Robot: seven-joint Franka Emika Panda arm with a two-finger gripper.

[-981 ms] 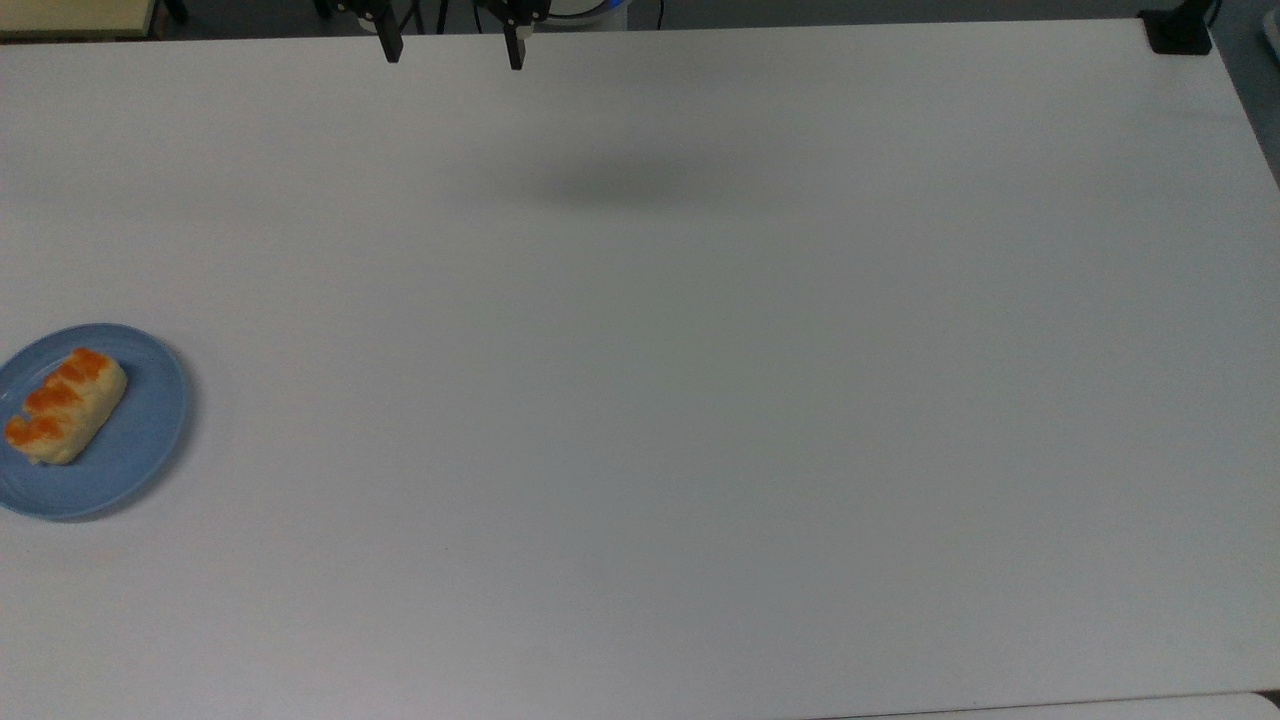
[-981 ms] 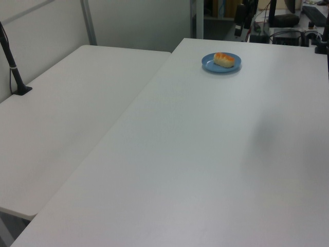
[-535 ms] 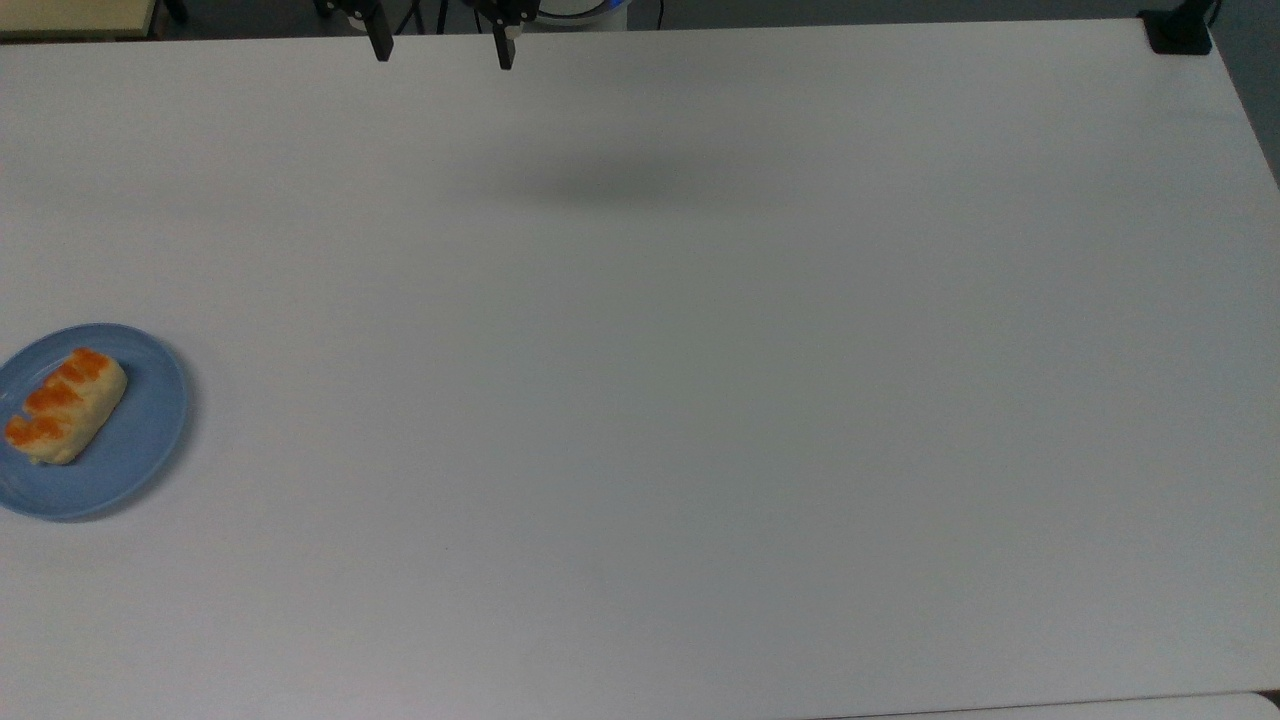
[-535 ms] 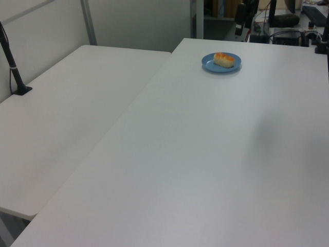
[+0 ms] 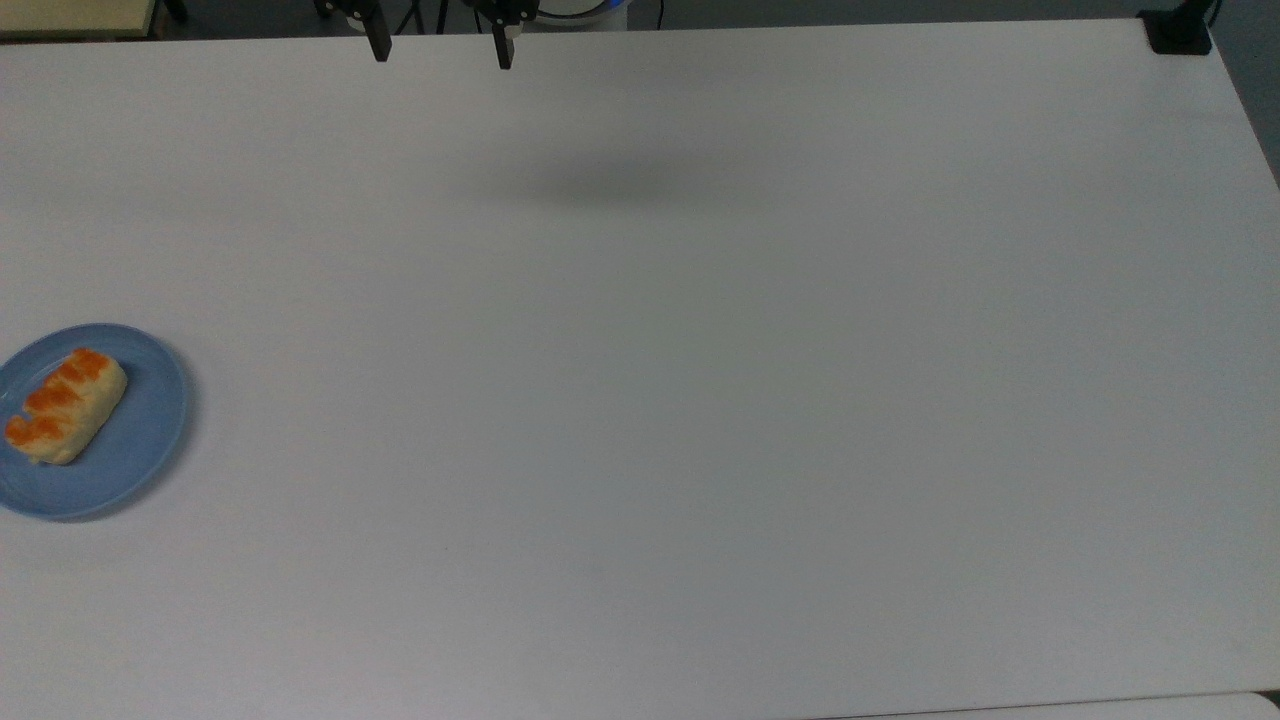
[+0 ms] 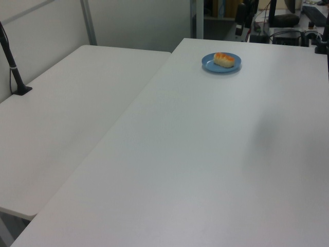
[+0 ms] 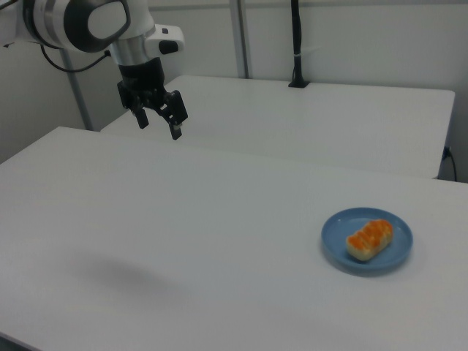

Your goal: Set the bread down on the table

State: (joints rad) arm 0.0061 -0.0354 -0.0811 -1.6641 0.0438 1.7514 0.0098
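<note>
Nothing is done yet: the bread (image 5: 64, 404) lies on the blue plate (image 5: 150, 430) at nine o'clock on the worktop (image 5: 700, 400) in the top view, while the gripper (image 5: 438, 52), wide open and empty, hangs well apart near twelve o'clock.

A lab — bare white tables (image 6: 77, 118), robot arm (image 7: 88, 25), cabled equipment (image 6: 288, 36).

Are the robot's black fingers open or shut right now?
Open: the black fingers stand wide apart with nothing between them, gripper high above the white table.
</note>
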